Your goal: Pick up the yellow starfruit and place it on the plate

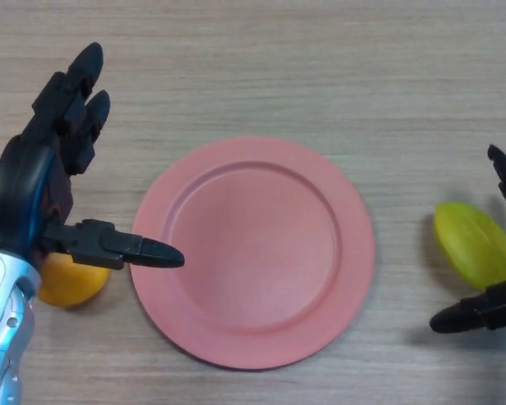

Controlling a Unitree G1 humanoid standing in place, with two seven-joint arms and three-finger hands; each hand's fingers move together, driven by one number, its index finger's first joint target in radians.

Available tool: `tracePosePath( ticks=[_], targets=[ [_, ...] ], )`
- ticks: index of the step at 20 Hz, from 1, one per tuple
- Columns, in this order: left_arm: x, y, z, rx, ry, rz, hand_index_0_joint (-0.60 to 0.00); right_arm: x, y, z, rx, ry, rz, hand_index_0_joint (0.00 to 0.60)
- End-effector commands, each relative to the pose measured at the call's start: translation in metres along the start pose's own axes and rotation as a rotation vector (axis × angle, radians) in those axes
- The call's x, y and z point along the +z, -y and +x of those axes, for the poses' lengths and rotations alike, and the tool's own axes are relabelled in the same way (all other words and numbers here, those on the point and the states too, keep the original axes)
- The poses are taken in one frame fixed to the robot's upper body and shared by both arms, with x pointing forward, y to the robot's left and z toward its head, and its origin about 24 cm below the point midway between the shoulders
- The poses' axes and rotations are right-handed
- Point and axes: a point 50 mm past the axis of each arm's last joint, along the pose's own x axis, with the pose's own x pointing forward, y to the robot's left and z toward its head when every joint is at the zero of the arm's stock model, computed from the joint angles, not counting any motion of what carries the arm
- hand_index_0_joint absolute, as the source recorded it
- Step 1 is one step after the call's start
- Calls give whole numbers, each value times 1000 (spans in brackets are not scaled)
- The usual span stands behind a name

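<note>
An orange fruit (70,281) is sitting at the lower left of the frame on the wooden table (320,67).

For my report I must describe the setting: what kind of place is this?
Probably a lab or test bench, not a kitchen: a bare wood-grain table holding only a pink plate, a starfruit and an orange fruit.

One pink plate (253,253) lies on the one wooden tabletop (320,67). There are two pieces of fruit: one yellow-green starfruit (474,243) and one orange-yellow fruit (70,281), partly hidden, its kind unclear. Two black hands show: the left hand (55,169) and the right hand (497,308), the latter only partly in view.
</note>
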Motion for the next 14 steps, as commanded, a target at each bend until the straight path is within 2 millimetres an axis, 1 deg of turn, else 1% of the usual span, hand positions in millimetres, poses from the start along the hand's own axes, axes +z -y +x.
tracePosePath(
  ticks=[1, 2, 3, 4, 5, 7, 9, 11, 12, 13, 14],
  targets=[
    [38, -16, -4, 54, 243, 75, 0, 19, 28, -1, -161, 165, -81, 251],
    [38, -16, -4, 60, 244, 68, 0, 16, 31, 0, -181, 163, -120, 400],
    [39, -17, -5, 65, 242, 61, 0, 13, 32, 1, -198, 162, -152, 500],
    [40, -19, -6, 73, 241, 55, 0, 11, 34, 1, -213, 173, -220, 600],
    [40, -19, -7, 73, 239, 52, 0, 12, 35, 2, -214, 178, -232, 600],
    [38, -19, -10, 67, 231, 57, 0, 14, 34, 2, -206, 201, -313, 600],
    [39, -22, -11, 65, 219, 54, 0, 16, 33, 1, -200, 195, -286, 600],
    [40, -22, -12, 64, 213, 55, 0, 25, 33, 0, -196, 210, -285, 600],
    [41, -22, -12, 64, 215, 57, 0, 35, 34, 1, -208, 248, -262, 600],
    [41, -22, -12, 66, 218, 59, 0, 40, 33, 1, -209, 268, -222, 600],
    [41, -22, -14, 69, 223, 61, 0, 50, 29, 0, -192, 283, -177, 600]
  ],
)
